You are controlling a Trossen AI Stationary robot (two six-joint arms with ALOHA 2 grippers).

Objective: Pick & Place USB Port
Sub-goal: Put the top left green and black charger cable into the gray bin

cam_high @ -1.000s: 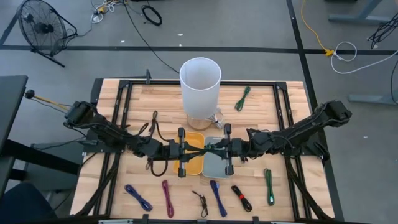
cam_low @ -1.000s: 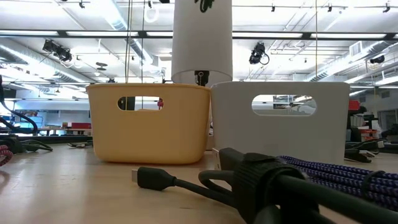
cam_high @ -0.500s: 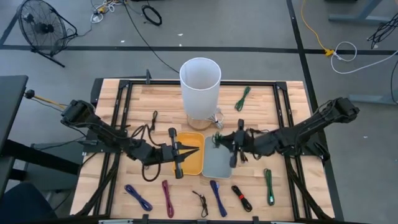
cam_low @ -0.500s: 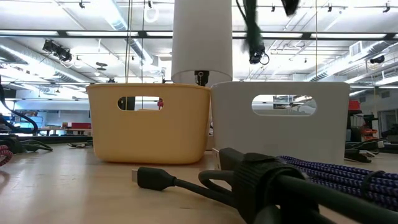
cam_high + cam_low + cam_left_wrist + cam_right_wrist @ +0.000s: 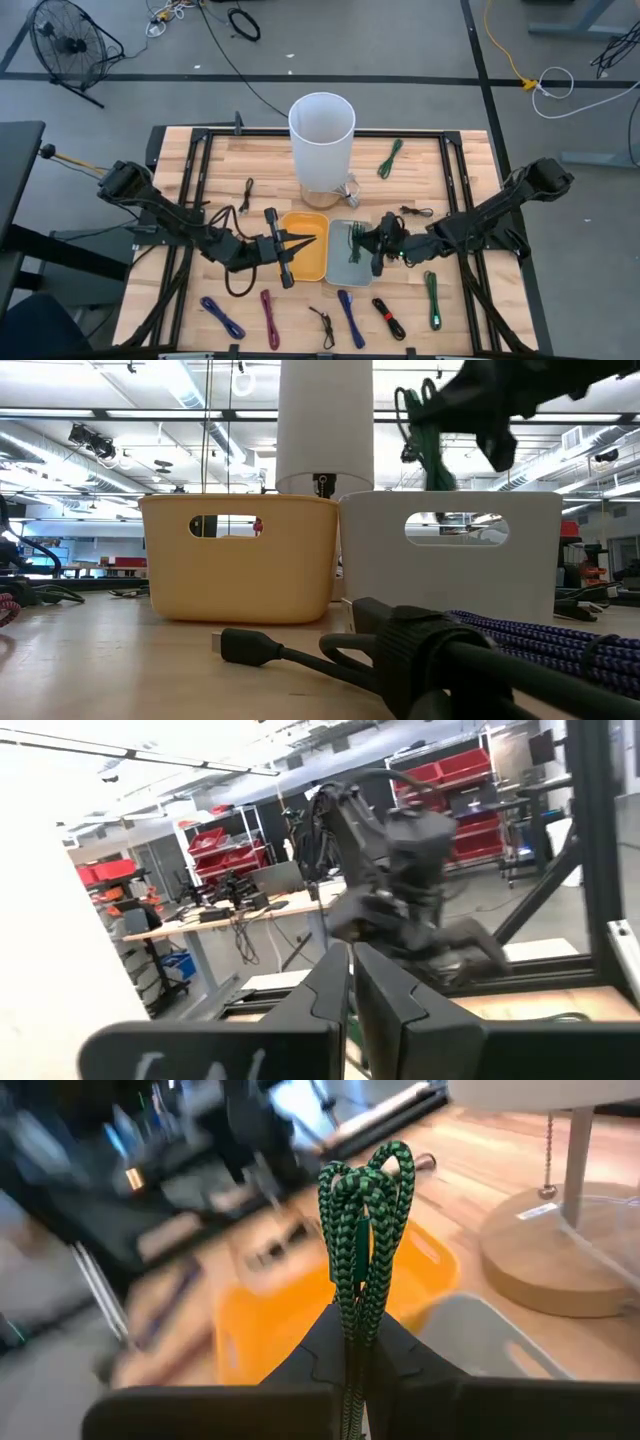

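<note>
Right gripper (image 5: pixel 372 243): You had it just right of centre in the high view, over the grey bin, with its fingers pinched tight on the green braided cable (image 5: pixel 362 1230).
Green braided cable: You could see it bundled in loops, standing up between the right gripper's fingers in the right wrist view. In the low view it hung at upper right of centre (image 5: pixel 425 430), above the grey bin's rim and not touching it.
Grey bin (image 5: pixel 345 265): It sat at lower centre of the high view, touching the yellow bin (image 5: pixel 305 268) on its left side.
Left gripper (image 5: pixel 297 243): You had it left of centre in the high view, at the yellow bin, fingers brought together with nothing between them, as the left wrist view showed (image 5: pixel 351 982).
White cylinder (image 5: pixel 322 140): It stood upright at upper centre, behind both bins.
Loose cables: A second green cable (image 5: pixel 390 157) lay at upper right of the table. Along the lower edge lay a blue cable (image 5: pixel 222 316), a magenta cable (image 5: pixel 270 318) and a dark green cable (image 5: pixel 433 299), all well apart from the bins.
Table (image 5: pixel 460 170): Wooden top, framed by black rails.
</note>
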